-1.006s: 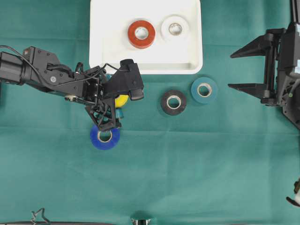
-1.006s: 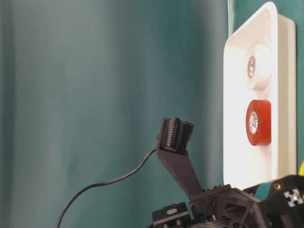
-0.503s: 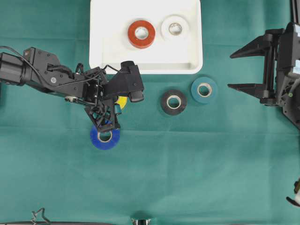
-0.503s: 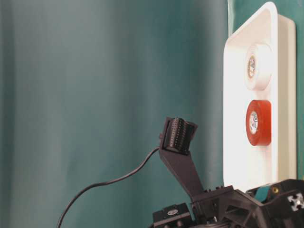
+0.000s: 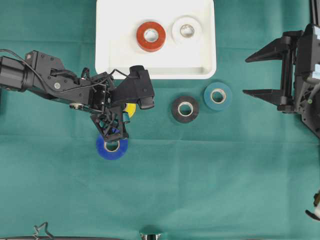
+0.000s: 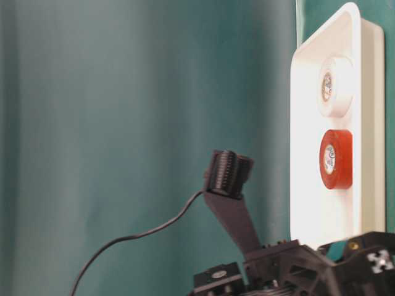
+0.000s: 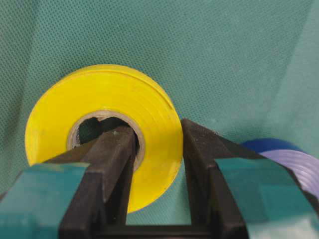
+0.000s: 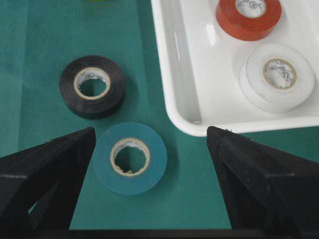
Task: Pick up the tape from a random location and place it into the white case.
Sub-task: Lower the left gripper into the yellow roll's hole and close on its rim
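My left gripper (image 5: 122,118) is shut on a yellow tape (image 7: 104,130) roll. One finger sits inside its core and the other presses its outer wall. In the overhead view only a sliver of the yellow tape (image 5: 130,108) shows under the wrist. The white case (image 5: 120,55) lies at the top centre and holds a red roll (image 5: 151,36) and a white roll (image 5: 187,31). My right gripper (image 5: 256,72) stands open at the right edge, holding nothing.
A blue roll (image 5: 112,146) lies just below the left fingers. A black roll (image 5: 185,108) and a teal roll (image 5: 218,96) lie on the green cloth under the case's lower right corner. The teal roll (image 8: 129,157) sits ahead of the right gripper.
The left jaws have closed onto the yellow roll's wall and the wrist has shifted slightly. The right arm has stayed still.
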Available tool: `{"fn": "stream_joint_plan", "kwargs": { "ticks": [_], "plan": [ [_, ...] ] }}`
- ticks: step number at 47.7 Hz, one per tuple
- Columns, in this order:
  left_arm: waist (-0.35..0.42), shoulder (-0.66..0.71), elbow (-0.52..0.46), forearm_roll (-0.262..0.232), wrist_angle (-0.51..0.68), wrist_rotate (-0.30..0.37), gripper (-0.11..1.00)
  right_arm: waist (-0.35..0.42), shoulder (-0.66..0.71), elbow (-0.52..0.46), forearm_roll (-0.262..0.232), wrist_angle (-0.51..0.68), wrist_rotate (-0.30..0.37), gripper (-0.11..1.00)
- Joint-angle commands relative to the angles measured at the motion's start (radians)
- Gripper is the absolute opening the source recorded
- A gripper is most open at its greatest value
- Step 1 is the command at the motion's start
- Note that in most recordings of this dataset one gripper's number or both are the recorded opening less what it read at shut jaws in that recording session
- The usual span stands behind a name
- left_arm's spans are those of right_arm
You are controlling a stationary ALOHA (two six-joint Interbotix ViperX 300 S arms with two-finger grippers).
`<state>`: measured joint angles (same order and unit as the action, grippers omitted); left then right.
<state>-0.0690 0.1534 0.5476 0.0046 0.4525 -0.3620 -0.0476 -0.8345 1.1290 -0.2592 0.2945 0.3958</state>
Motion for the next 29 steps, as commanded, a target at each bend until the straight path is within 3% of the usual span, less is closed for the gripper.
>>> {"fn": "stream_joint_plan", "kwargs": {
  "ticks": [1,29],
  "plan": [
    [-0.008,-0.060,-0.025,0.000,0.015,0.003,0.24,-0.002,0.005,-0.020,0.000,-0.009,0.000,0.89],
    [-0.018,-0.268,-0.184,0.002,0.374,0.008,0.24,-0.002,0.005,-0.021,-0.002,-0.006,0.000,0.89]
  ]
}}
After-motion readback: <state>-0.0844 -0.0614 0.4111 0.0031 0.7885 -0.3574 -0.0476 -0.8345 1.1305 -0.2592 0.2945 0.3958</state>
